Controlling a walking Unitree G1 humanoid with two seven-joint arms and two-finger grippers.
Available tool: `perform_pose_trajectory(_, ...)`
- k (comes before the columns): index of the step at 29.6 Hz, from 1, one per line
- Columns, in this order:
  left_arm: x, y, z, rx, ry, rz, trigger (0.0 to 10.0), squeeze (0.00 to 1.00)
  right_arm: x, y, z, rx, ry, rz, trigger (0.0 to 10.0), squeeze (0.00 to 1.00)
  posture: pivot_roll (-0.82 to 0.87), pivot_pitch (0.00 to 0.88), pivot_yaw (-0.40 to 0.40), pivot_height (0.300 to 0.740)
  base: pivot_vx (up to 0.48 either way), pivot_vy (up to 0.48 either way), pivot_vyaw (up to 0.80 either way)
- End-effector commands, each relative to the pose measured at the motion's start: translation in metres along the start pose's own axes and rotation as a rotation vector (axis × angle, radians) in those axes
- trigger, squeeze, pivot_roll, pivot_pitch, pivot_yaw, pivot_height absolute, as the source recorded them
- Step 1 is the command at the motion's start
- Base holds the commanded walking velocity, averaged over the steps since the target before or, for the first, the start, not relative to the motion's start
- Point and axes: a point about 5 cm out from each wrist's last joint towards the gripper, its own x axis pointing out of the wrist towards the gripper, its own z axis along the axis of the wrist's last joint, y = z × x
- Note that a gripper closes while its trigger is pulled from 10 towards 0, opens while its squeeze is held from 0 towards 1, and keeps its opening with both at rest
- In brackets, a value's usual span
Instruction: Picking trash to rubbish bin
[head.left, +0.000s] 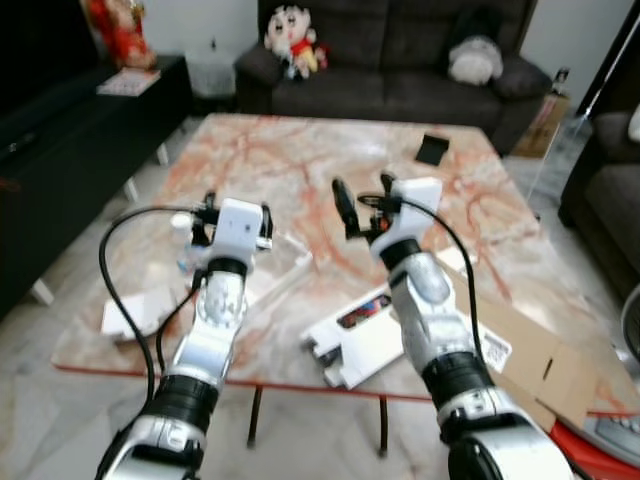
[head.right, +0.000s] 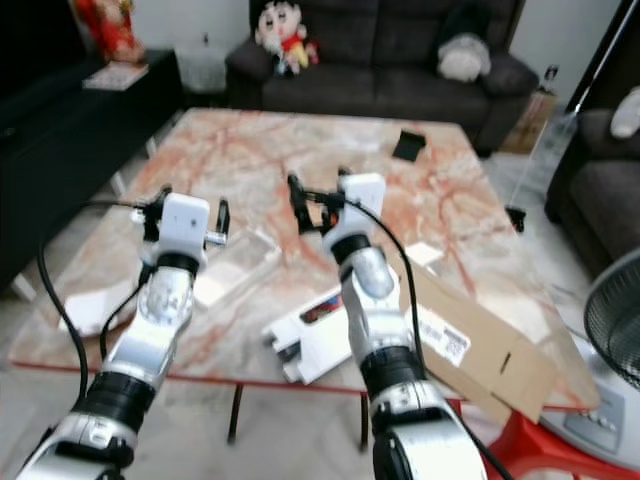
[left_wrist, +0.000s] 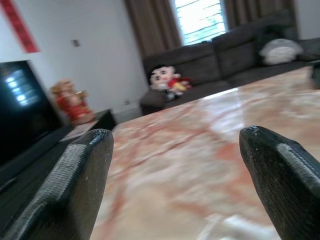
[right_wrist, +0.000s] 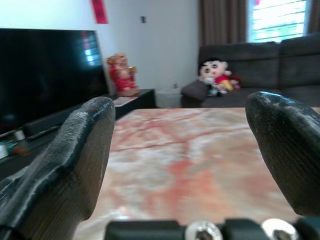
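Two silver arms reach out over a pink-veined marble worktop (head.left: 300, 160), and both sets of jaws stand spread with nothing between them. The left gripper (head.left: 236, 210) hovers above the worktop's near left part, over a clear plastic package (head.left: 270, 265) that lies flat there; in the left wrist view its two black fingers (left_wrist: 75, 180) stand far apart with bare marble between them. The right gripper (head.left: 365, 205) is raised near the middle of the worktop, its fingers (right_wrist: 70, 170) equally wide. Several pieces of trash lie on the worktop: a white flattened carton (head.left: 355, 335) at the near edge just beside the right forearm, carrying a dark printed picture whose writing is too blurred to read; a flattened brown cardboard box (head.left: 530, 355) to its right, reaching past the near right corner, with a white label (head.left: 493, 350) whose print cannot be made out; a white paper piece (head.left: 135, 312) at the near left edge; and a small black item (head.left: 432, 148) at the far right. Beyond the worktop stands a dark sofa (head.left: 400, 70) with a cartoon boy plush doll (head.left: 292, 38) and a grey round cushion (head.left: 473, 60). A black TV cabinet (head.left: 80, 140) runs along the left, bearing a red and gold figurine (head.left: 120, 30).
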Motion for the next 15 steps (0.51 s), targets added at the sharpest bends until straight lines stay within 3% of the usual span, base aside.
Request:
perform_pose_trajectory(1, -0.0016, -0.0089, 0.0027, -0.019, -0.002, -0.037, 10.0, 0.0, -0.0016, -0.0089, 0.0039, -0.011, -0.014, -0.027, 10.0, 0.0, 0.02, 0.0, -0.049, 0.74, 0.48, 0.0, 0.0)
perform_pose_trajectory(11, -0.0029, -0.0095, 0.0011, -0.011, 0.006, -0.06, 10.0, 0.0, -0.0016, -0.0101, 0.0033, -0.004, -0.008, -0.034, 10.0, 0.0, 0.02, 0.0, -0.052, 0.74, 0.436, 0.0, 0.0)
perform_pose_trajectory(15, -0.0071, -0.0127, -0.0032, 0.024, 0.03, -0.093, 10.0, 0.0, -0.002, -0.0101, 0.0029, -0.001, -0.006, -0.036, 10.0, 0.0, 0.02, 0.0, -0.052, 0.74, 0.0, 0.0, 0.0)
